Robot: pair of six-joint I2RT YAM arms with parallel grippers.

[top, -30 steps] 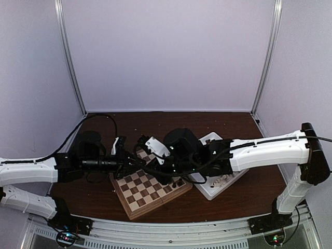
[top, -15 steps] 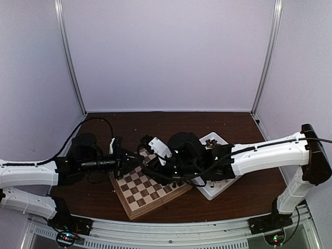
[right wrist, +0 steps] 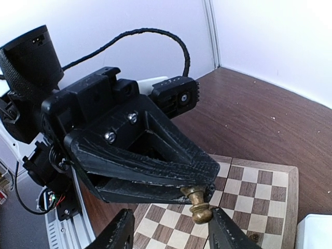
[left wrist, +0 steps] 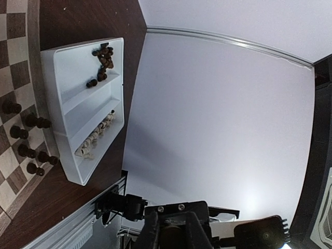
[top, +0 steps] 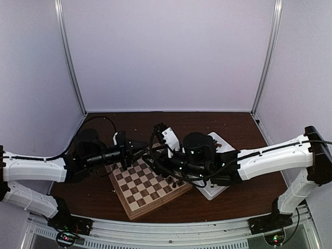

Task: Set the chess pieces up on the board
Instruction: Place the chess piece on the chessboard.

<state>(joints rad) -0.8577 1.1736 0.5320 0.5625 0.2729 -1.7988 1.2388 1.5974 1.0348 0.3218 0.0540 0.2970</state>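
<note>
1. The left gripper pinches a brown chess piece by its base, over the board.
2. The right gripper is spread, with a finger on either side of that piece and apart from it.
3. Several dark pieces stand along the board's edge beside the white tray.

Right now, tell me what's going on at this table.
The left gripper is shut on a small brown chess piece, held in the air near the far edge of the board. The right gripper faces it, jaws open on either side of that piece; it looks like a handover between the arms. A few dark pieces stand on the board beside the white tray, which holds loose dark chessmen and pale pieces in separate compartments.
</note>
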